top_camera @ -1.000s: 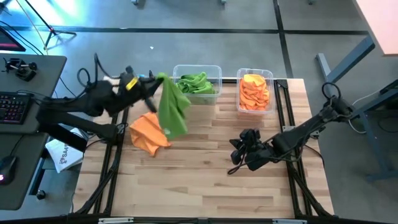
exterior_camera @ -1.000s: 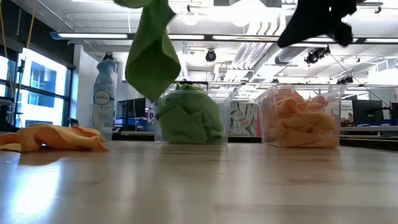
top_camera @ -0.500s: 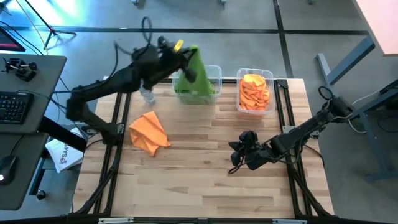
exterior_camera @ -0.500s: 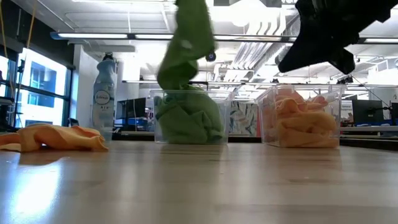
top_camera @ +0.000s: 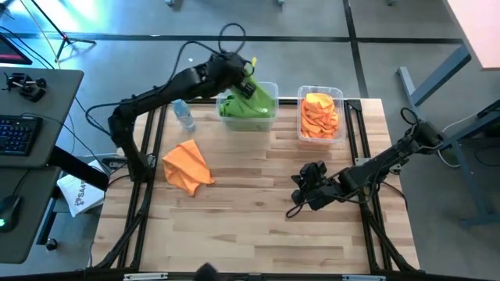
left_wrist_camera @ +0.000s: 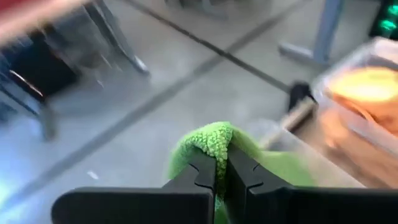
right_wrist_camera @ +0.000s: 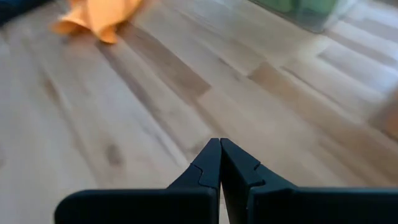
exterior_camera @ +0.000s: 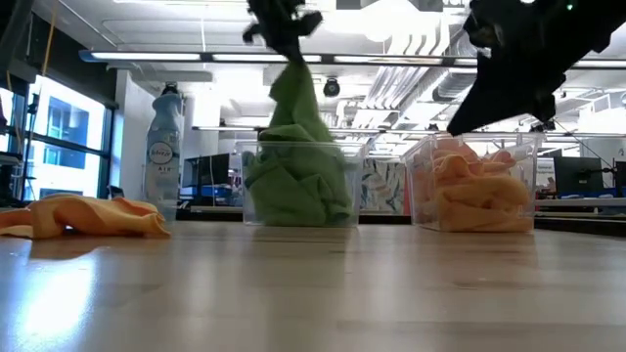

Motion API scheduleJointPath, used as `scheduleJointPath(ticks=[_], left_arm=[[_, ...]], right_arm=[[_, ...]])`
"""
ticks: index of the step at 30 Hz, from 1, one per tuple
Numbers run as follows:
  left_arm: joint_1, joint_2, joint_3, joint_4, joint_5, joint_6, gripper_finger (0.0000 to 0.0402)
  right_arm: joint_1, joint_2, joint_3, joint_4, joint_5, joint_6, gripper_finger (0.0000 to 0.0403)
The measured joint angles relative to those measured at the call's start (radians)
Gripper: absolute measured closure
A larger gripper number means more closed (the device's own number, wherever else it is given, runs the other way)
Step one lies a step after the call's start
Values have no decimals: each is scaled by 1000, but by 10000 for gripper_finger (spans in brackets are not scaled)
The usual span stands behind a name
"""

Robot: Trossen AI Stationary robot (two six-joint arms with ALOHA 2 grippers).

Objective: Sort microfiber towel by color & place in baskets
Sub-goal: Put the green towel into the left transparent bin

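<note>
My left gripper point(top_camera: 247, 78) is shut on a green towel point(exterior_camera: 293, 103) and holds it above the wider basket point(top_camera: 248, 104) at the table's far edge, which holds more green towels point(exterior_camera: 296, 186). The narrower basket point(top_camera: 321, 114) to its right is full of orange towels point(exterior_camera: 481, 196). One orange towel point(top_camera: 186, 166) lies crumpled on the table's left part. My right gripper point(top_camera: 301, 197) is shut with nothing in it, hovering above the table's right part. My left gripper pinches a bunched fold of the green towel point(left_wrist_camera: 219, 146) between its two fingers; the fold bulges out past the fingertips. The towel hangs slack below the gripper, its lower end point(exterior_camera: 298, 142) reaching down into the wider basket onto the green pile.
A light-blue air-freshener bottle point(top_camera: 183, 116) with a dark top stands left of the wider basket. Bare wood lies in the table's middle and near part. Black rails run along both side edges.
My left gripper has swung from above the table's left part toward the far edge and rightward, carrying the green towel over the wider basket. The towel, which hung free in the air, now dangles into the basket. My right gripper has sunk a little.
</note>
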Motion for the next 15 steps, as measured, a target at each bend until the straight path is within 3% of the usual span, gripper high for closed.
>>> scheduleJointPath(ticks=[6,9,15], left_arm=[[7,122,0,6,279,-123,401],[-4,187,0,-17,257,-269,401],[17,283,0,-226,260,-563,401]], right_arm=[[-33,-36,0,-125,-31,-11,403],[-39,-61,0,-193,-51,-17,403],[-38,-103,0,-278,-62,27,403]])
